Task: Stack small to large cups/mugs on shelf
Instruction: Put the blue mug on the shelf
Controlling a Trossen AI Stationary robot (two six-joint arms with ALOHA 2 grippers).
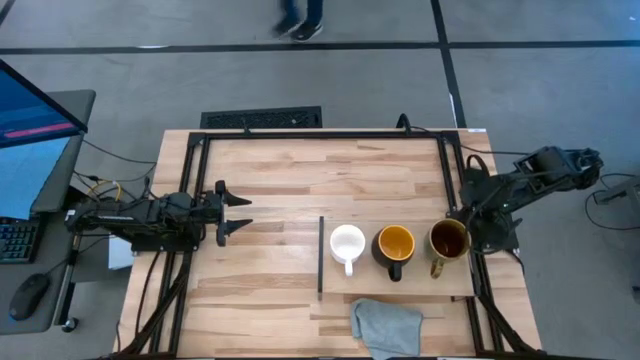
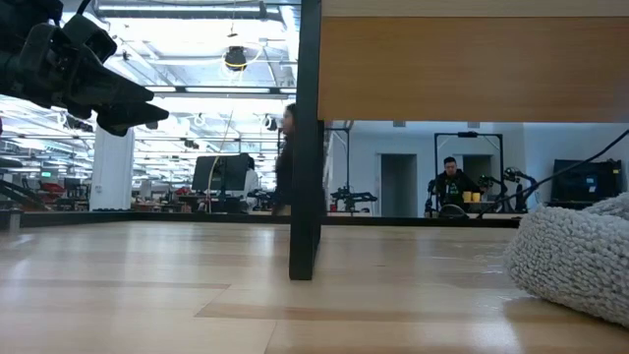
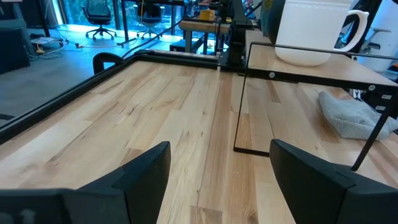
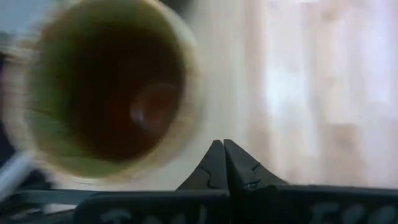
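Note:
Three mugs stand in a row on the light-wood shelf (image 1: 400, 285): the small white one (image 1: 347, 243), the black one with a yellow inside (image 1: 395, 245) and the olive-brown one (image 1: 448, 240). My right gripper (image 1: 470, 232) is shut, just above and to the right of the olive-brown mug (image 4: 106, 87). My left gripper (image 1: 238, 215) is open and empty over the bare table left of the shelf. It faces the white mug (image 3: 311, 31) from far off. My right gripper's shut fingertips (image 4: 214, 158) are just above the rim of the olive-brown mug, off to one side, pointing down. The mug stands upright on the shelf.
A thin dark strip (image 1: 320, 255) runs along the shelf's left short edge, above a dark leg (image 2: 305, 147). A crumpled grey cloth (image 1: 385, 325) lies at the table's near edge, in front of the shelf. Bare wooden table lies between my left gripper and the shelf.

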